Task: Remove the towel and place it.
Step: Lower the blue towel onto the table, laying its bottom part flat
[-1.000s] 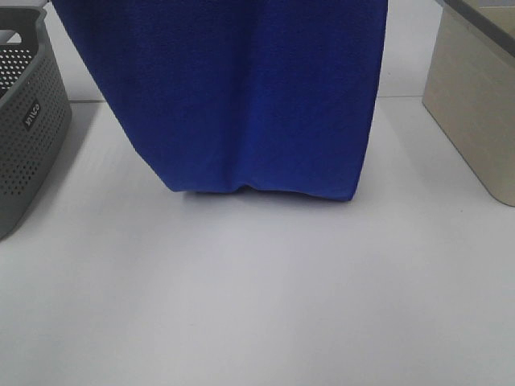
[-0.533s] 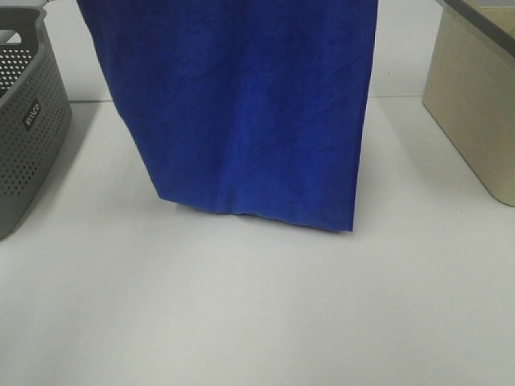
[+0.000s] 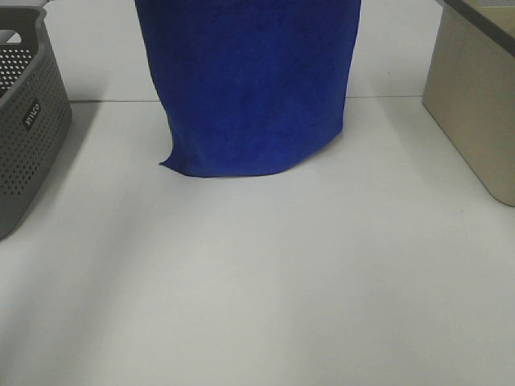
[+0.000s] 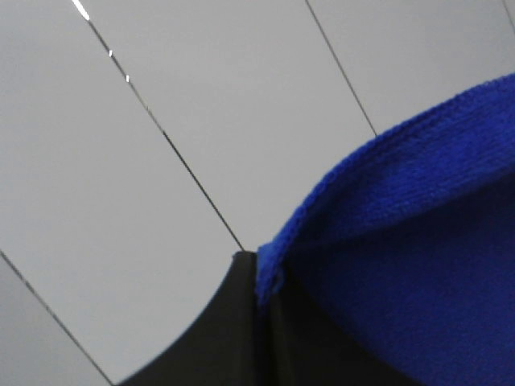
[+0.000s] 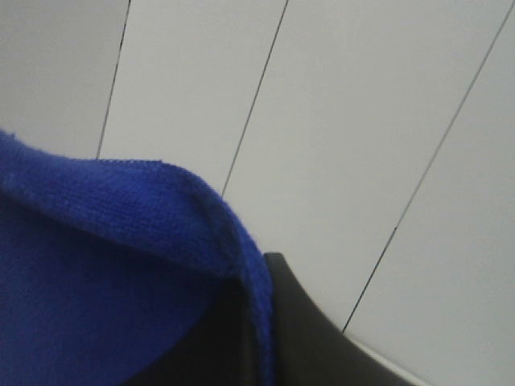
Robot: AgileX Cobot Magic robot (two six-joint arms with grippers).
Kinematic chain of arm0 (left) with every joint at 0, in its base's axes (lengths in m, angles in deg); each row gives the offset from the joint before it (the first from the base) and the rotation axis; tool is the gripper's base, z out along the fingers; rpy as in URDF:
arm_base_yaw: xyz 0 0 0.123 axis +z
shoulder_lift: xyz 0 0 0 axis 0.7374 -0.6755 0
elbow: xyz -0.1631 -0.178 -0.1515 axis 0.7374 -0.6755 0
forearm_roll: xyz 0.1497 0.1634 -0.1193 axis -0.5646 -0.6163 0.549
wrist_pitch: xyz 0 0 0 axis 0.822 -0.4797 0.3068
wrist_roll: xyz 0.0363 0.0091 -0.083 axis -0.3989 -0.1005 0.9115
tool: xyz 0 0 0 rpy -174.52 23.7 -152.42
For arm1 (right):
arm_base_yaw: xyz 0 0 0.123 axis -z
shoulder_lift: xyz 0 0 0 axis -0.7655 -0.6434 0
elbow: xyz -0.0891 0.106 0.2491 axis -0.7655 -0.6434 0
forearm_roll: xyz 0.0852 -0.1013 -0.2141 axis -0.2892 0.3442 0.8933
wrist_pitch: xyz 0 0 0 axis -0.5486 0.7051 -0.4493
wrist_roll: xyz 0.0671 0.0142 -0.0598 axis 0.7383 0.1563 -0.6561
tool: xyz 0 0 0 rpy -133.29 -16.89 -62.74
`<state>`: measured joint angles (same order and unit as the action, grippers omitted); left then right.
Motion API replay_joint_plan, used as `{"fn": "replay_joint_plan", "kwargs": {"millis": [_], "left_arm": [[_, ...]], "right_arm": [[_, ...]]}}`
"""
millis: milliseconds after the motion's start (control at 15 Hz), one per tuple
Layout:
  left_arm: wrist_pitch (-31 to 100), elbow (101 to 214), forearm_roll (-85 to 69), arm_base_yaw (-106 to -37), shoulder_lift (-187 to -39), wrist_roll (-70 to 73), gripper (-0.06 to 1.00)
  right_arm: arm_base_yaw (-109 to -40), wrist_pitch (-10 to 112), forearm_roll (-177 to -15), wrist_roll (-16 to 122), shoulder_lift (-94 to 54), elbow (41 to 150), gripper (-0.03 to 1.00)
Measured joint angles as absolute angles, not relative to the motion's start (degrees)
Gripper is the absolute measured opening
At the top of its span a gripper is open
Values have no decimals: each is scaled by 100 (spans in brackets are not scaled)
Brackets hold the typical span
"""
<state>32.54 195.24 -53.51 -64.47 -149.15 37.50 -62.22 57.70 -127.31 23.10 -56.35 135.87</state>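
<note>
one towel, one basket, one bin, one table and two grippers are in view.

the towel is royal blue, a single wide sheet hanging upright over the far middle of the table, between the basket and the bin and well apart from both. its top runs out of the high view. its lower hem curves, with the corner on the basket's side flicked outward into a small point. whether the hem touches the table cannot be told. faint vertical folds run down its face.

the left gripper is clamped on one top corner of the towel, whose edge is pinched between two black fingers. the right gripper is clenched on the other top corner in the same way, the hem rolled over just above the fingers.

the towel is plush, with a fine looped pile and a stitched edge. the basket is grey plastic, its wall perforated with rows of small round holes, with a small label on it. the bin is beige and smooth-sided with a dark rim. the table is white, flat and matt. pale wall panels with thin dark seams stand behind both grippers.
</note>
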Motion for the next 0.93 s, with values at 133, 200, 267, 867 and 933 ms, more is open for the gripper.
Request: {"fn": "replay_joint_plan", "kwargs": {"millis": [133, 200, 267, 867, 933], "left_arm": [[3759, 20011, -5414, -6321, -15414, 3750, 0], [3953, 20664, -5442, -6200, -15930, 3750, 0], [3959, 20928, -5448, -6172, -16101, 3750, 0], [3850, 22051, -5803, -6160, -16944, 3389, 0], [3936, 22051, -5815, -6160, -16944, 3337, 0]], "right_arm": [[-6216, 5414, -13155, 2001, -6111, 14068, 2], [-6204, 5374, -13322, 1915, -6340, 14326, 2], [-6204, 5369, -13390, 1909, -6415, 14446, 2], [-6187, 5781, -13516, 1651, -6758, 14698, 2], [-6187, 5793, -13516, 1651, -6758, 14698, 2]]}}
